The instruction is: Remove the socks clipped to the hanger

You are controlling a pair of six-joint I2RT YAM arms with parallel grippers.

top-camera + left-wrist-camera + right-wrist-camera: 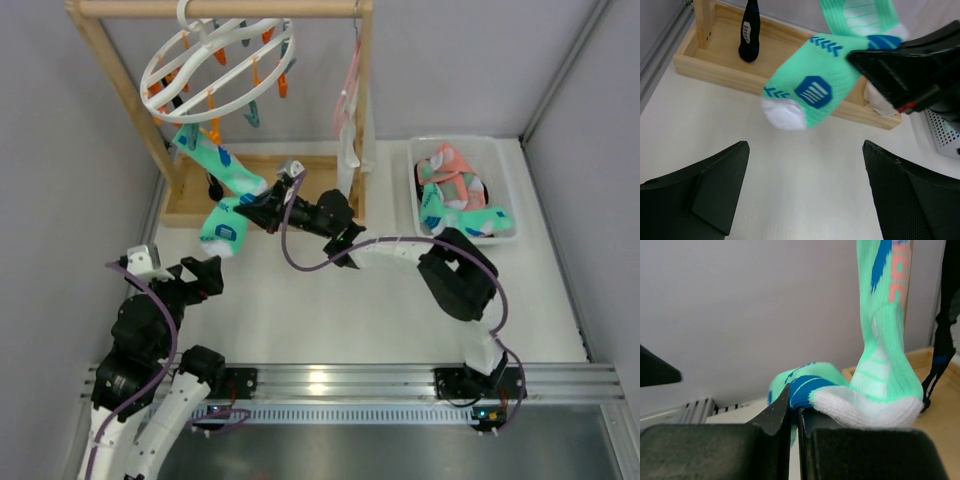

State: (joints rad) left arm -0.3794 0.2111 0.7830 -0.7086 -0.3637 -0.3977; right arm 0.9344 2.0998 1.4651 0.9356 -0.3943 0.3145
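The white ring hanger hangs by its hook from the wooden rack's top bar, with orange and teal clips under it. A mint-teal sock stretches from the clips at the ring's left side down toward the table. My right gripper is shut on its heel part, and the right wrist view shows the blue and white fabric pinched between the jaws. The toe dangles free. A black sock hangs behind it. My left gripper stands open and empty over the table, near the toe.
The wooden rack stands on a shallow wooden base tray. A long white and pink cloth hangs by its right post. A white basket at the right holds several socks. Grey walls close in on the left and right.
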